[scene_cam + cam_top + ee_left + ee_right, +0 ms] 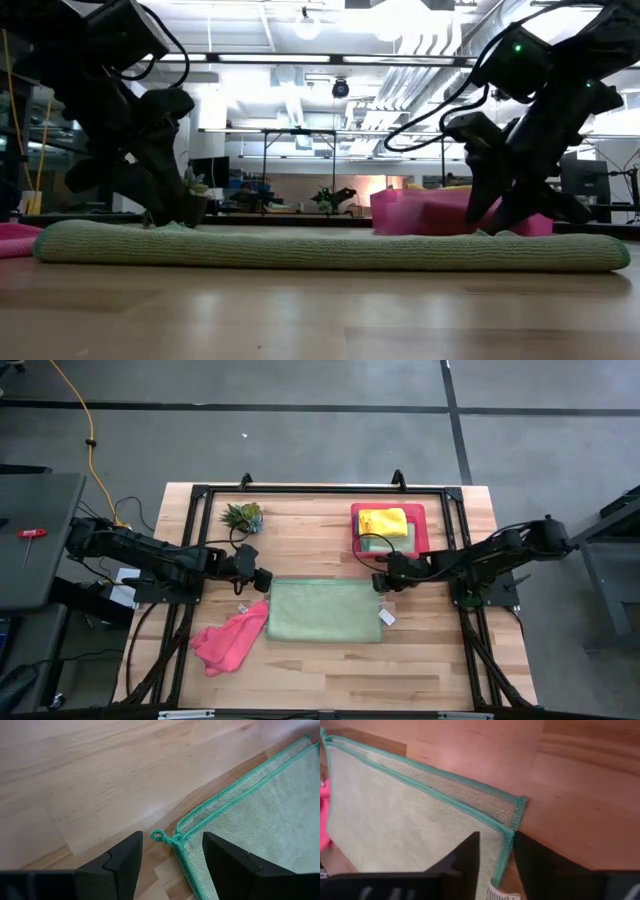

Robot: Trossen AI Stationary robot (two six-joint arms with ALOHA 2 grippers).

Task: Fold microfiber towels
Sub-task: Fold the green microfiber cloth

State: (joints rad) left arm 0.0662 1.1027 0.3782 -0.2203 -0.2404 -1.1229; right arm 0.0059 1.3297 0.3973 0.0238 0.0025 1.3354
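Light green towel (325, 610) folded in half at mid-desk, both grippers at its far corners.

Left gripper (262, 580) sits spread over the far-left corner, loop tag between its fingers (122, 862), nothing held. Right gripper (383, 582) is at the far-right corner, parted narrowly, edge between its fingers, probably not clamped yet. Step looks like the 2nd fold: next move needs both to pinch both layers. Pink towel (228, 640) waits crumpled; yellow towel (383, 521) is stacked in the pink tray (420, 530).
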